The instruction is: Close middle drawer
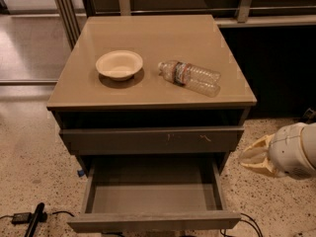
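Cream wedge-like gripper, apart or together I cannot tell, hangs beside the boxy grey middle drawer.

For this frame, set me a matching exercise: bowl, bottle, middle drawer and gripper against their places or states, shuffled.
1. bowl
2. bottle
3. middle drawer
4. gripper

A. pulled out, nothing inside
B. lying on its side on the cabinet
C. beside the cabinet at the picture's right, at drawer height
D. upright on the cabinet

Pairs: 1-D, 2-B, 3-A, 4-C
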### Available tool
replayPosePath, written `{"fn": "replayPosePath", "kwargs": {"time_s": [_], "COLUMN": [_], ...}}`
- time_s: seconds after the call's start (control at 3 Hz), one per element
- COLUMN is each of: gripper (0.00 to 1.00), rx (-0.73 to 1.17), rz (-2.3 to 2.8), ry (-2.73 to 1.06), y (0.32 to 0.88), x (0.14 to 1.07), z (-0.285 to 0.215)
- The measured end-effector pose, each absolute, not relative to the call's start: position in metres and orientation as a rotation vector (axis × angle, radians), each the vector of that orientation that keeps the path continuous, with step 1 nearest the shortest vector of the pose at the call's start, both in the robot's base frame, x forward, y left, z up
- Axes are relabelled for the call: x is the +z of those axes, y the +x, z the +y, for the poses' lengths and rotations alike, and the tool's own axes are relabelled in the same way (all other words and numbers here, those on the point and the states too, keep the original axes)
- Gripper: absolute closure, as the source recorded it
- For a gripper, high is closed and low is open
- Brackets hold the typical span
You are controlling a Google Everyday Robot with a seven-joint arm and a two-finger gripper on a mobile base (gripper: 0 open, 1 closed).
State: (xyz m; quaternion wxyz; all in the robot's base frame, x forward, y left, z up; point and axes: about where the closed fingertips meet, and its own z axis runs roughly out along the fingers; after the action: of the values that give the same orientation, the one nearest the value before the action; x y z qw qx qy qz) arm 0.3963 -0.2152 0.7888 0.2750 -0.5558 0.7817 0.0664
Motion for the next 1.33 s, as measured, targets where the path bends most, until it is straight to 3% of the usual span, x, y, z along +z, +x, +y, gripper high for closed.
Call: {"fn": "replayPosePath", "kwargs": {"time_s": [1.0, 1.33], "gripper": [1.00, 1.00], "rx": [0.480, 0.489], "rz": [2.224, 2.207], "ry": [-1.234, -1.213], "y": [0.343, 0.344], "x": [0.627, 0.589], "z": [-0.170, -0.157]}}
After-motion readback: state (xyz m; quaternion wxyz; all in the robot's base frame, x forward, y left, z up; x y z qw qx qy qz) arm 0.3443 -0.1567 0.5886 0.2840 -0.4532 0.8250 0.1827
